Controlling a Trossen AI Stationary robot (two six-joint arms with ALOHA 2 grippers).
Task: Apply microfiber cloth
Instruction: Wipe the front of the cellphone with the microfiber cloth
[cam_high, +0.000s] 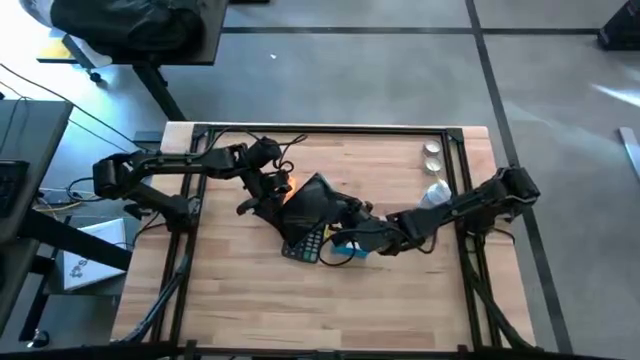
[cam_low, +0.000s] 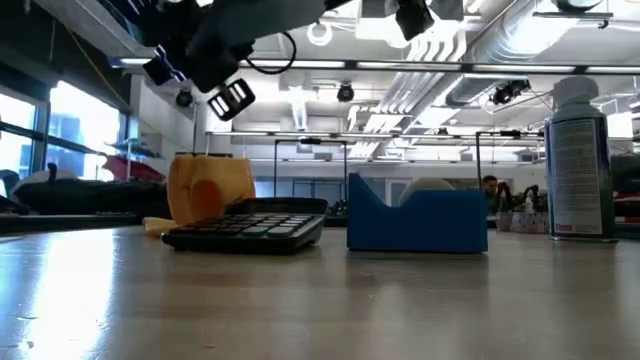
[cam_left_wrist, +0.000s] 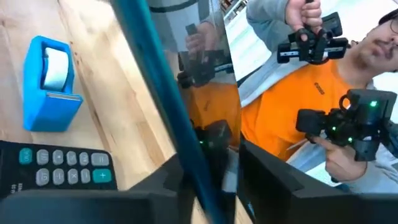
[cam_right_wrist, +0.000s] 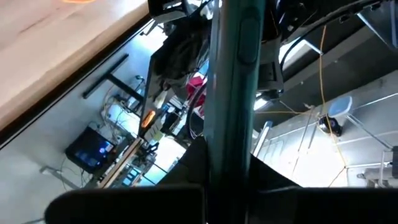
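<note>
Since the calculator (cam_low: 250, 226) stands in front at table height, can see only the upper part of the microfiber cloth (cam_low: 205, 188): an orange lump, bunched upright, rising above the calculator's left end and touching or just behind it. From above, reduced to a small orange glint past the calculator's far edge, otherwise covered by the left gripper (cam_high: 265, 197) and the teal slab (cam_high: 318, 203). Cannot tell its long axis or which way it points; heaped rather than laid flat.

Can make out the slab's glossy face in the left wrist view, in the right one only its thin edge running between dark fingers. Held tilted in the air above the calculator, between the two arms. In the left wrist view, a person in an orange shirt (cam_left_wrist: 292, 106) beside that edge, hands on two dark handsets; seen directly and also mirrored in the slab.

Left arm reaching in from the calculator's left, bent at the elbow, wrist turned down over the cloth, fingers pinching one end of the slab. Right gripper (cam_high: 352, 224) just to the calculator's right, fingers likewise clamped on the slab's other end, arm stretched low and long from the table's right edge.

Blue tape dispenser (cam_low: 418, 222) right beside the calculator. Spray can (cam_low: 578, 165) well off to its right, its top visible in the low view.
</note>
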